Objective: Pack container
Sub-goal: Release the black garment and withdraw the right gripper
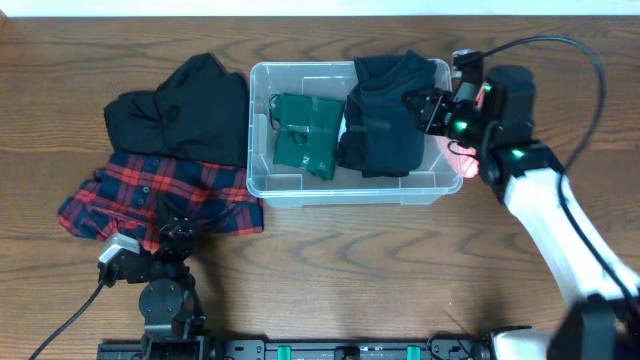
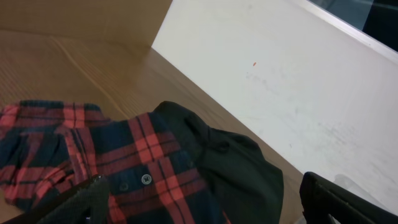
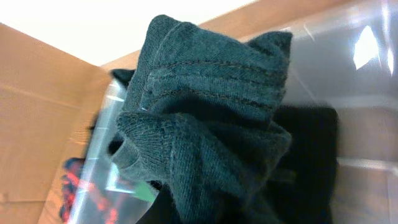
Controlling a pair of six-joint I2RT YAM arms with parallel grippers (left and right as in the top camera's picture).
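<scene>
The clear plastic container [image 1: 350, 198] stands at the middle back of the table. A folded green garment [image 1: 305, 135] lies in its left half. A dark knit sweater [image 1: 385, 120] fills its right half and drapes over the far rim. My right gripper [image 1: 420, 105] is over the container's right end, shut on the sweater. In the right wrist view the bunched sweater [image 3: 205, 124] hides the fingers, and the container wall [image 3: 367, 74] shows behind it. My left gripper [image 1: 172, 228] hovers open over a red plaid shirt [image 1: 120, 195], its fingers wide apart [image 2: 205, 214].
A black garment [image 1: 185, 115] lies left of the container, partly over the plaid shirt [image 2: 149, 155]; it also shows in the left wrist view [image 2: 239, 171]. A white wall [image 2: 280, 74] borders the table's far edge. Bare wood lies in front of the container.
</scene>
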